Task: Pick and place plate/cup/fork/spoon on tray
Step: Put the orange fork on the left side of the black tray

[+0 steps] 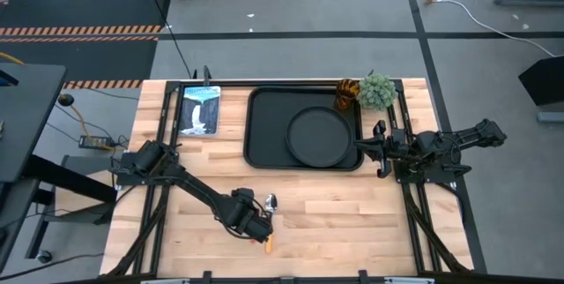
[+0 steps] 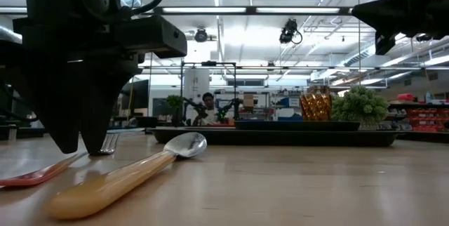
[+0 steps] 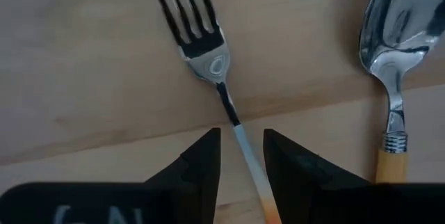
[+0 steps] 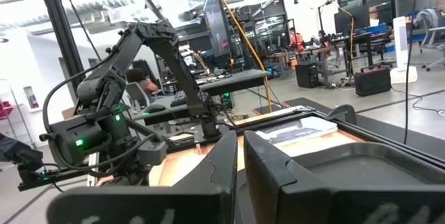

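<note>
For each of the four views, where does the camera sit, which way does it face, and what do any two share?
High: overhead, straight down; both arms, tray.
Low: table height, level across; left gripper over the fork, spoon beside.
Left wrist: down past its fingers straddling the fork handle.
Right wrist: across the table over the tray, left arm beyond.
Shared: fork and spoon appear in low and left wrist.

Table (image 1: 352,213): pale wood, planked, smooth with visible grain. Fork (image 3: 203,40): polished metal tines and neck, mirror-bright; thin handle smooth, glossy. Spoon (image 3: 396,36): shiny metal bowl, strong reflections; handle looks like smooth amber plastic. Tray (image 1: 264,156) and plate (image 1: 319,137): matt black. Cup (image 2: 315,106): translucent, ribbed, glossy. Left gripper (image 3: 241,156) fingers: matt black.
</note>
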